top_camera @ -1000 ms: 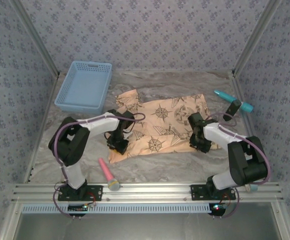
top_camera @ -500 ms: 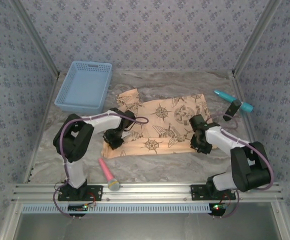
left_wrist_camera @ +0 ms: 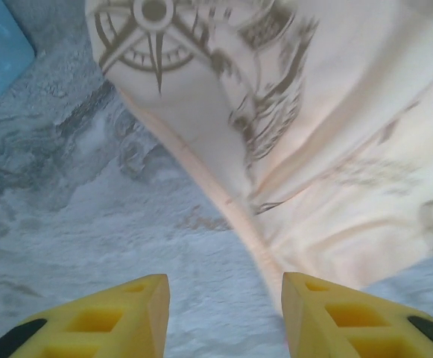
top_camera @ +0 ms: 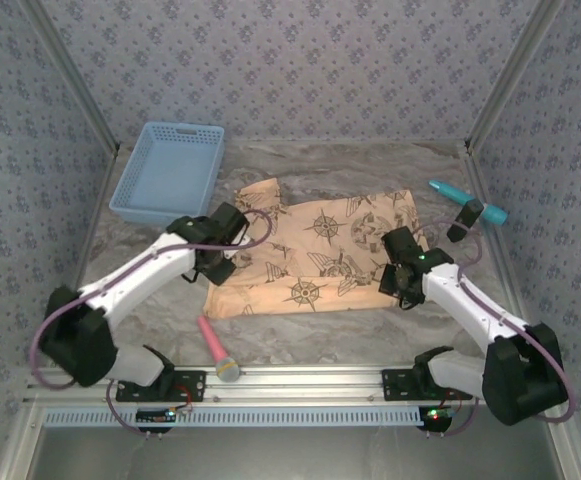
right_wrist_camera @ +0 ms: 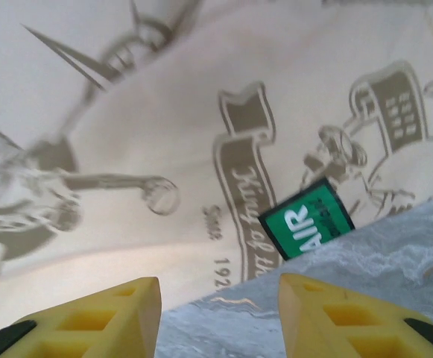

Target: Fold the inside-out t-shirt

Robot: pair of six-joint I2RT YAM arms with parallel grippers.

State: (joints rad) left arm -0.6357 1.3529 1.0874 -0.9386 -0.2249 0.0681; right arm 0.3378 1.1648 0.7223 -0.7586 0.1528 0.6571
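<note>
Peach-tan cloth with dark brown compass prints: the inside-out t-shirt (top_camera: 310,262), lying mid-table as a rough oblong on the grey marbled table (top_camera: 320,335), long axis running left to right. Far left corner kinked toward the blue basket (top_camera: 170,172); near hem roughly parallel to the arms' rail.

Left gripper (top_camera: 218,264) at the shirt's left short edge, cloth stretching away to its right. Right gripper (top_camera: 402,284) at the near right corner, cloth lying to its left and beyond. One at each end of the long axis, neither clearly nearer.

From the left wrist: yellow fingers (left_wrist_camera: 115,317) apart, bare table between, a pale folded edge just beside the right-hand finger, nothing clamped. From the right wrist: fingers (right_wrist_camera: 104,313) apart likewise, low over the hem beside a green label (right_wrist_camera: 305,218), nothing pinched.

Left arm stretched long and low, forearm slanting up toward the cloth. Right arm bent at the elbow, reaching inward.

Probably next: both ends taken together for a fold across the long axis.
</note>
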